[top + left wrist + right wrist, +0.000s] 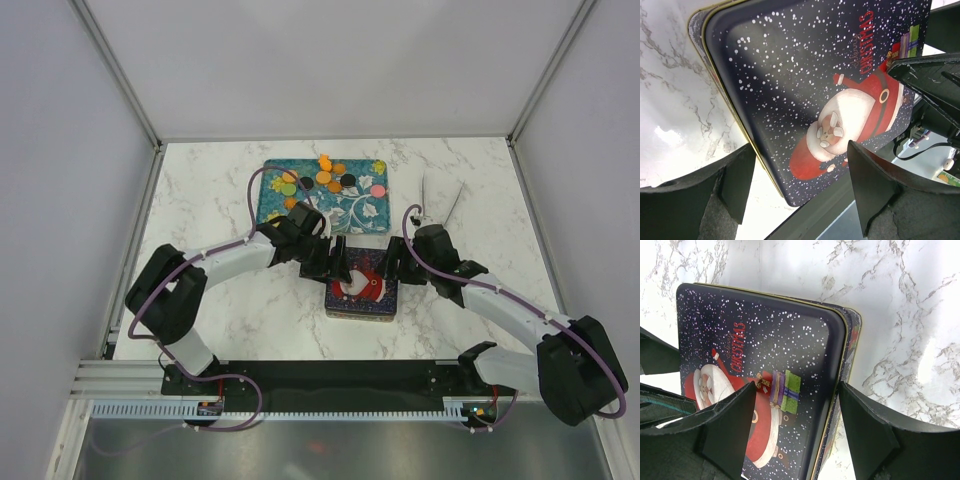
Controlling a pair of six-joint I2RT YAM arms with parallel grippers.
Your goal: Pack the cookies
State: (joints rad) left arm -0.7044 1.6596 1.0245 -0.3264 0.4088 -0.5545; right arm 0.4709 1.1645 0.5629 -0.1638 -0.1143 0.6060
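The cookies (323,177), small orange, green, pink and black discs, lie on a teal flower-patterned tray (372,217) at the back of the table. A dark blue Christmas tin with a Santa lid (362,288) sits in front of the tray. My left gripper (336,262) is open over the tin's left side. In the left wrist view (800,185) its fingers straddle a corner of the lid (805,85). My right gripper (392,266) is open over the tin's right side. In the right wrist view (797,427) its fingers straddle the lid's edge (790,355). The lid sits slightly offset on its base.
Two thin white objects (440,202) lie on the marble table to the right of the tray, just behind my right wrist. White walls enclose the table on three sides. The black arm base rail (330,378) runs along the near edge.
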